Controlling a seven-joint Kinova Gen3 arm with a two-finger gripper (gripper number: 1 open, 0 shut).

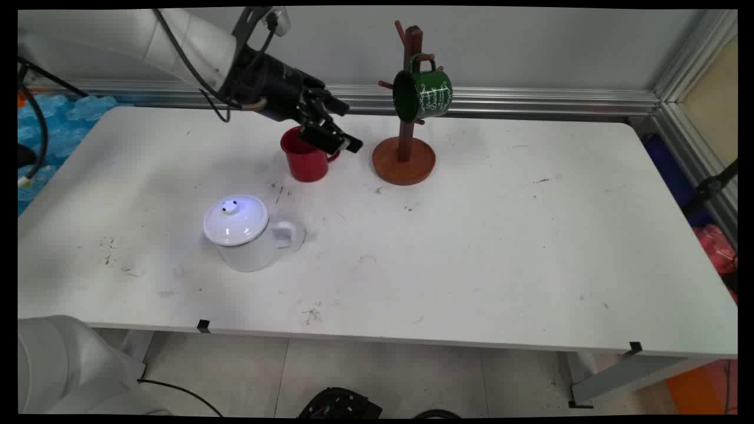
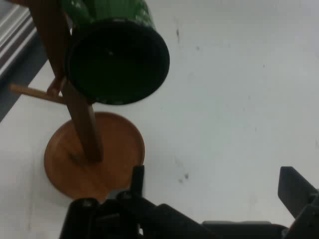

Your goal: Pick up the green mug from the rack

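My black gripper hovers open just above and to the right of a red mug, which stands upright on the white table. Nothing is between the fingers. The gripper points to the right, at a wooden mug tree with a round base. A green mug with white lettering hangs from one of the tree's pegs. In the hand view the green mug shows its dark mouth above the tree's base, and the open gripper frames bare table.
A white lidded pot with a handle stands at the front left of the table. Black cables hang from the arm at the left. An aluminium rail runs along the wall behind the table.
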